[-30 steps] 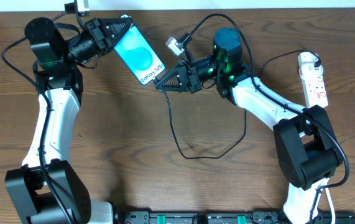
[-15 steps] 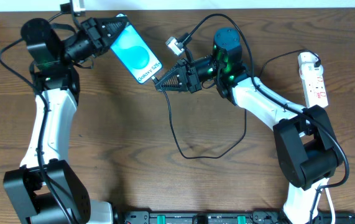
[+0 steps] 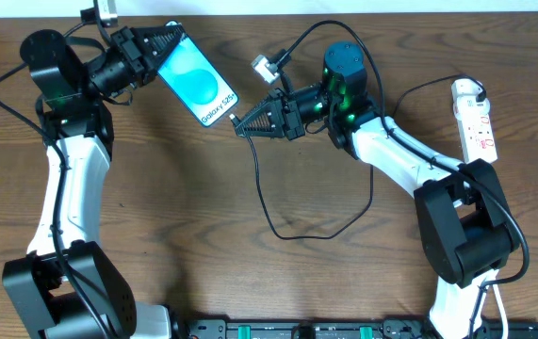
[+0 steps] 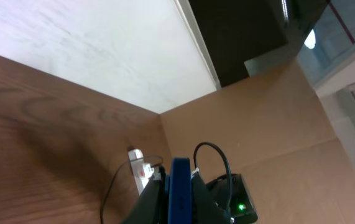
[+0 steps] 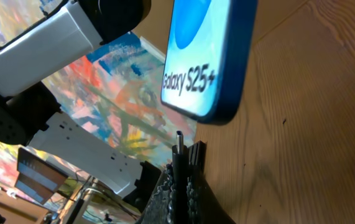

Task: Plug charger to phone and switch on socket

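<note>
Phone (image 3: 198, 83) farther up-left, clamped in left end effector (image 3: 167, 40); right end effector (image 3: 242, 126) clamped on charger (image 3: 257, 179)

— What sort of place is this?

— A robotics lab bench. A white-and-black jointed left robot arm (image 3: 66, 198) and its matching right arm (image 3: 396, 155) stand on a brown wood-grain tabletop (image 3: 184, 273), with a black equipment rail with green connectors (image 3: 316, 330) along the front edge.

— And around it?

— Plain brown cardboard screens (image 4: 270, 137), a bare white wall (image 4: 90, 43) and a multicoloured painted backdrop (image 5: 121, 99).
</note>
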You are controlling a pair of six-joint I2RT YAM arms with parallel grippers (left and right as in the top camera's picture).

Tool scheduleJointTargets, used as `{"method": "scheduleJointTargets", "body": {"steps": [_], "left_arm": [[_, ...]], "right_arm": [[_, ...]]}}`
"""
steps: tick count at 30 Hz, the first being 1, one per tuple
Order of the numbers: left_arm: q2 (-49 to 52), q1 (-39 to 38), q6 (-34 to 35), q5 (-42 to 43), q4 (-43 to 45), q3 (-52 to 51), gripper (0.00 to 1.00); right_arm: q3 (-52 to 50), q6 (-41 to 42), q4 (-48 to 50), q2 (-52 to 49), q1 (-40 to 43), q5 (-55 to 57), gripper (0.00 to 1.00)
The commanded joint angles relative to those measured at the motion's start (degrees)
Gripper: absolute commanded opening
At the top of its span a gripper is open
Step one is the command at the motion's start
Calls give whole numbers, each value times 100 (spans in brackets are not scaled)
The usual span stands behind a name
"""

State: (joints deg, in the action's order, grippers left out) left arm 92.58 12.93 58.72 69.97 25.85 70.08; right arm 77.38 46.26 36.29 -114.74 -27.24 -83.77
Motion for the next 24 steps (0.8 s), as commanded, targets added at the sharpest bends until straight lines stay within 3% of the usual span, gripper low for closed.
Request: {"method": "scheduleJointTargets", "body": {"steps": [1, 6, 24], "left_arm": [[-31, -15, 94, 275, 39, 59, 7], [-24, -44, -232, 291, -9, 42, 8], [-9, -214, -411, 260, -155, 33, 7]], "right_arm": [[83, 26, 24, -24, -17, 90, 1], [83, 26, 24, -24, -17, 94, 1], [83, 46, 22, -24, -24, 111, 1]]}}
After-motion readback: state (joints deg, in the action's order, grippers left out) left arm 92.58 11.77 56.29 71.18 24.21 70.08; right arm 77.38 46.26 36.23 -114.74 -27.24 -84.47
